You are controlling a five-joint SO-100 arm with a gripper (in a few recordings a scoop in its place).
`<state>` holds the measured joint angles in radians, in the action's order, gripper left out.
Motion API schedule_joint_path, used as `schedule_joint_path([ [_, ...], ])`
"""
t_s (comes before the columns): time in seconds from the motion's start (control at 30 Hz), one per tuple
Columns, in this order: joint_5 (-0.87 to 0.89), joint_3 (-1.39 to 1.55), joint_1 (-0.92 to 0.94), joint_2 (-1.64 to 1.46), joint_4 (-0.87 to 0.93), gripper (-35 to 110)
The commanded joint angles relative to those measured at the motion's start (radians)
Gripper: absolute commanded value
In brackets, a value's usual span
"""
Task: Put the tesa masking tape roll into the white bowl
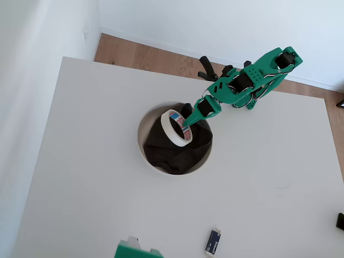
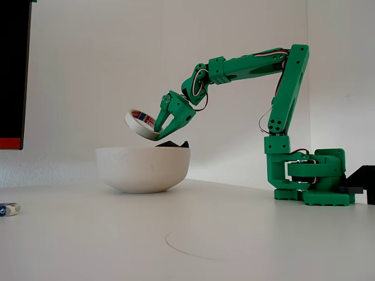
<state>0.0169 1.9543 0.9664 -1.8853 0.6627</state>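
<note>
The tesa masking tape roll (image 1: 177, 128) (image 2: 140, 123) is a cream-white ring with a red-and-blue label inside its core. It hangs tilted above the white bowl (image 1: 142, 145) (image 2: 142, 168), clear of the rim in the fixed view. My green gripper (image 1: 189, 124) (image 2: 158, 131) is shut on the roll's right edge, reaching down from the right. Dark cloth (image 1: 177, 153) lies inside the bowl and peeks over its rim (image 2: 173, 143) in the fixed view.
A small dark blue packet (image 1: 213, 242) (image 2: 9, 209) lies near the table's front edge. The arm's base (image 2: 307, 175) stands at the right in the fixed view. Another green part (image 1: 134, 250) shows at the overhead view's bottom edge.
</note>
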Motion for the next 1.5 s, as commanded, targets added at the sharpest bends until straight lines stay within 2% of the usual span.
schedule_joint_path([
  [0.0,-0.002,-0.101,0.043,0.077,-0.08,-8],
  [0.23,-0.012,-0.101,0.063,0.158,-0.126,-8],
  [0.4,-0.005,-0.1,0.06,0.141,-0.114,3],
  [0.6,-0.003,-0.1,0.051,0.13,-0.098,7],
  [0.8,0.002,-0.1,0.043,0.123,-0.092,6],
  [0.87,0.005,-0.1,0.04,0.115,-0.089,0],
  [0.9,0.008,-0.1,0.038,0.109,-0.086,-8],
  [1.07,0.028,-0.101,0.012,0.046,-0.067,-8],
  [1.3,0.087,-0.187,-0.072,-0.129,0.074,-8],
  [1.47,0.095,-0.189,-0.219,-0.322,0.227,-8],
])
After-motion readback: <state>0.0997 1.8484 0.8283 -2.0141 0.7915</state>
